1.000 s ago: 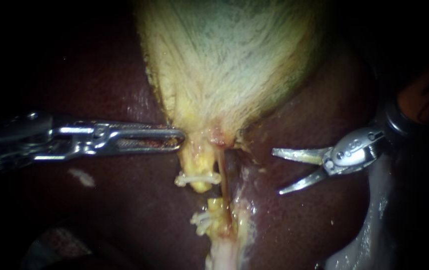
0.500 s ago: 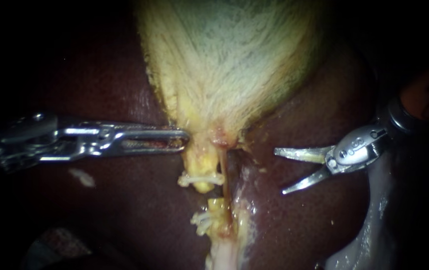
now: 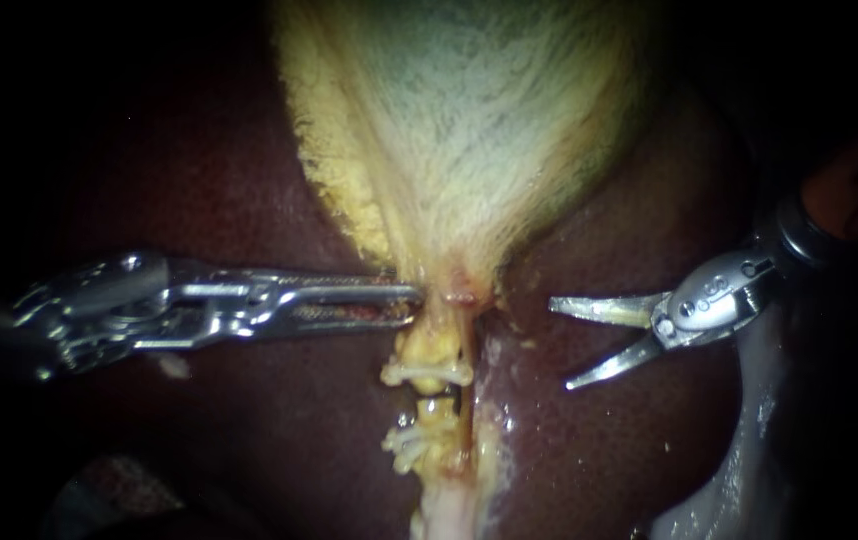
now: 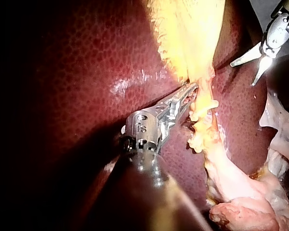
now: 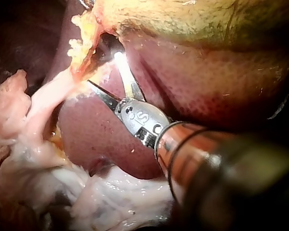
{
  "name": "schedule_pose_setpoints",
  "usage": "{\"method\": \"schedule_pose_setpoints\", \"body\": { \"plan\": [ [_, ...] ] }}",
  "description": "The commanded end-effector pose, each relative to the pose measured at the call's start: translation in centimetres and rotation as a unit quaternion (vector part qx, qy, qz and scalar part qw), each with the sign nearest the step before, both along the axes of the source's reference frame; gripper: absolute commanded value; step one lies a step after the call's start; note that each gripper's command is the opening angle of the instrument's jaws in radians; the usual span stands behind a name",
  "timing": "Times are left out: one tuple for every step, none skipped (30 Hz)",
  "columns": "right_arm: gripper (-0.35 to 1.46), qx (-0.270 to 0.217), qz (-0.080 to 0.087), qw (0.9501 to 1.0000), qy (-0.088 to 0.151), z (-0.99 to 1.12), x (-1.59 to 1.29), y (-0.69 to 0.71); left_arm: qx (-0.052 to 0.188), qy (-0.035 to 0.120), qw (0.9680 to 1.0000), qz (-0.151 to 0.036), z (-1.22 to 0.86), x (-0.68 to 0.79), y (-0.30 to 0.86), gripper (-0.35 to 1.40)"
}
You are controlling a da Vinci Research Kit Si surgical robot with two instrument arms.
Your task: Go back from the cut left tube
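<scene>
Endoscope view: our left instrument (image 3: 411,296), end effector pressed together on the neck of the gallbladder (image 3: 469,130); just below the gallbladder, the cut left tube (image 3: 425,350), its two stumps apart, a white clip (image 3: 427,374) on the upper stump; our right instrument (image 3: 558,344), end effector spread, holding nothing, over the liver (image 3: 249,420), well apart from the gallbladder.
Left wrist view: left instrument (image 4: 191,90) pinching the gallbladder (image 4: 192,33) neck; tube stumps (image 4: 202,122) just beyond.
Right wrist view: right instrument (image 5: 103,69), blades spread, beneath the gallbladder (image 5: 183,19).
</scene>
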State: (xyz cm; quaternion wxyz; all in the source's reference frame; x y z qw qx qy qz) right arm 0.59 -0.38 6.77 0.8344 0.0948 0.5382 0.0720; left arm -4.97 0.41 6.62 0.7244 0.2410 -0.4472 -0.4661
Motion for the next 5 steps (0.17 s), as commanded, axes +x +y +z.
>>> {"method": "schedule_pose_setpoints", "body": {
  "plan": [
    [1.43,0.000,0.000,1.0000,0.000,0.00,0.00,0.00,0.000,0.000,1.0000,0.000,-0.01,0.00,0.00,-0.35],
    [1.43,0.000,0.000,1.0000,0.000,0.00,0.00,0.00,0.000,0.000,1.0000,0.000,0.00,0.00,0.00,-0.35],
    [1.43,0.000,0.000,1.0000,0.000,0.00,0.00,0.00,0.000,0.000,1.0000,0.000,-0.01,0.00,0.00,-0.35],
    [1.43,0.000,0.000,1.0000,0.000,0.00,0.00,0.00,0.000,0.000,1.0000,0.000,0.00,0.01,0.00,-0.35],
    [1.43,0.000,0.000,1.0000,0.000,0.00,0.00,0.00,0.000,0.000,1.0000,0.000,0.00,0.01,0.00,-0.35]
  ]
}}
